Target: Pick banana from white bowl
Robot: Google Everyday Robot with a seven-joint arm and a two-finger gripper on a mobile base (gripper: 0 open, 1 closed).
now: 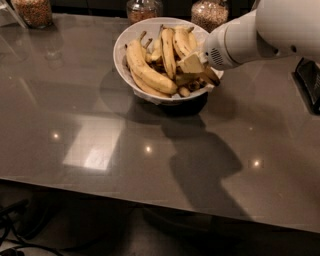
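The white bowl [131, 37] stands at the back middle of the grey table, filled with a heap of yellow bananas. The slim, nearly straight banana [168, 50] lies in the middle of the heap, its stem toward the far rim. A thicker, curved banana [147, 70] lies along the near left side. My gripper [193, 64] reaches in from the right on a white arm [250, 35]. It sits low over the right side of the heap, just right of the slim banana. A dark banana end [211, 76] pokes out below the gripper; what lies under it is hidden.
Three glass jars with dry goods stand along the back edge: one at the far left [34, 11], one behind the bowl [144, 8], one to its right [210, 14]. A dark object [307, 85] lies at the right edge. The table's front edge [150, 192] runs across below.
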